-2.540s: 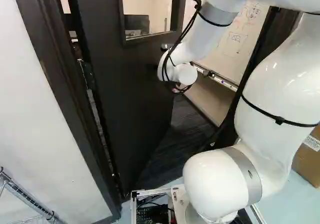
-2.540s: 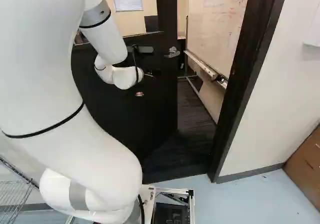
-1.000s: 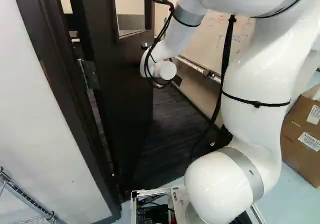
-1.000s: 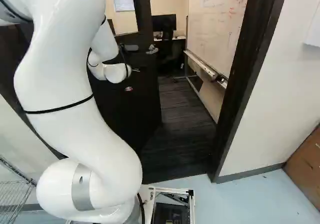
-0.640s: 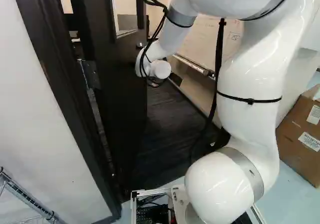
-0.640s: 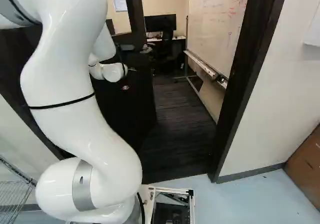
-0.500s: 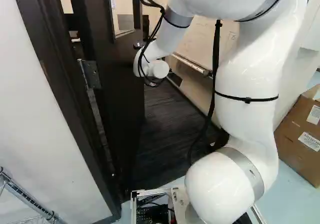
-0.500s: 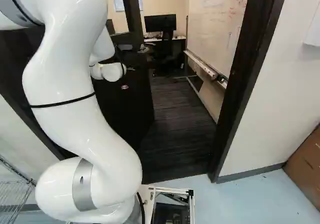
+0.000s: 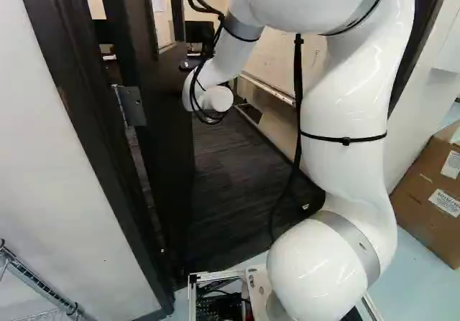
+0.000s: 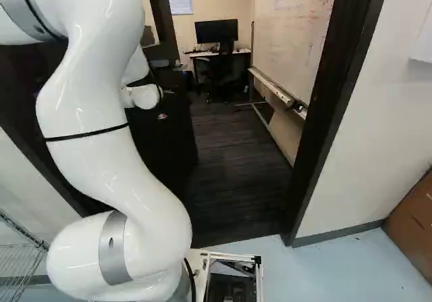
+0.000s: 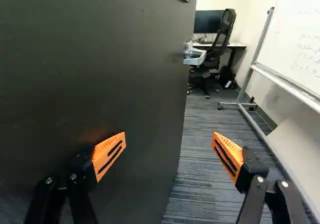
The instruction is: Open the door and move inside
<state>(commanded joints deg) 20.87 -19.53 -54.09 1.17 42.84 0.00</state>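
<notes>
Standing open into the room, the black door (image 11: 110,83) is taken as the reference for all places here. By its free edge the silver door handle (image 11: 195,56) is carried. The white arm (image 10: 101,106) is stretched toward the door, and its gripper (image 11: 169,139) is placed before it, below the level of the handle. The two fingers are held wide apart; one orange pad (image 11: 109,151) is seen near the door surface, but if it is touched cannot be told, and the other is seen beyond the free edge, above the dark floor (image 11: 200,184).

Past the door, a monitor (image 10: 216,30) is borne by a desk (image 11: 239,45), and a black chair (image 11: 220,41) is placed at it. Beside the open passage, across from the door, a whiteboard (image 11: 305,43) is seen; in its tray (image 10: 270,84) a few small things are contained, too small to be named.

On the near side of the door, an electronic board (image 9: 215,306) is contained in the metal frame (image 9: 192,299) of the base. Well apart from the door, a cardboard box (image 9: 424,192) with white labels is seen; its content is hidden.
</notes>
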